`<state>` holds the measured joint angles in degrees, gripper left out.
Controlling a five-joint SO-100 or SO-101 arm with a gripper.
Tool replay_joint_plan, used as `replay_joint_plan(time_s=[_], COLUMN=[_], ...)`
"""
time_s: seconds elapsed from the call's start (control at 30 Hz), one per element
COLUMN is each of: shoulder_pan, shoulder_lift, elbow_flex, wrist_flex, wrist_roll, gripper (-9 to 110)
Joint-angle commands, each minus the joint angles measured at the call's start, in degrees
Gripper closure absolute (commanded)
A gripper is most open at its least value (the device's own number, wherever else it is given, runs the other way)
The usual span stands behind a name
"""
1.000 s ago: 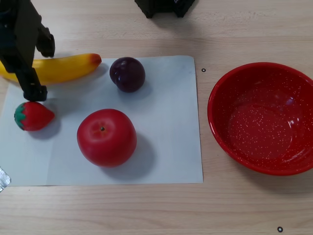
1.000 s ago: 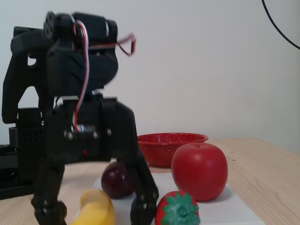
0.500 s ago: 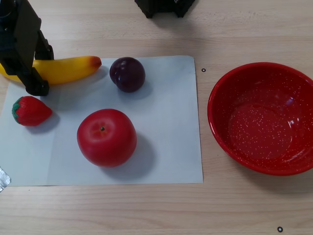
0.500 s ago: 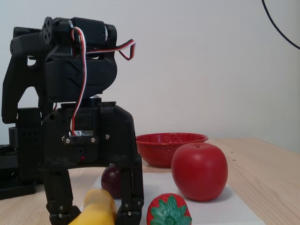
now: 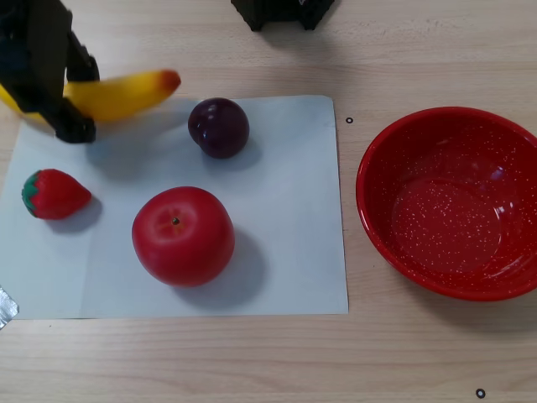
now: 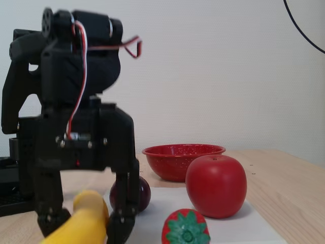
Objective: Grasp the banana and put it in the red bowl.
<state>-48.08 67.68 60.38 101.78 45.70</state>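
Jaws of the gripper (image 6: 84, 226) are clamping the banana (image 5: 126, 92) from both sides near its middle, holding it over the top left corner of the white sheet (image 5: 285, 210) in the other view; whether it is touching the sheet cannot be told. To carry it well, the arm should be lifting high enough to clear the plum (image 5: 218, 127) and the red apple (image 5: 183, 235), keeping the grip firm because the glossy plastic may be slipping. Standing on the table (image 5: 252, 361) just right of the sheet, the red bowl (image 5: 394, 210) is holding nothing.
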Motion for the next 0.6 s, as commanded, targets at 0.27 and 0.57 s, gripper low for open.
replay_joint_plan(time_s=[0.27,0.57], shoulder_pan=[0.2,6.5], shoulder_lift=[22.7,30.1], elbow_flex=[-6.6,-6.0], wrist_flex=[7.4,7.4], wrist_roll=[2.5,1.2], gripper=[101,101])
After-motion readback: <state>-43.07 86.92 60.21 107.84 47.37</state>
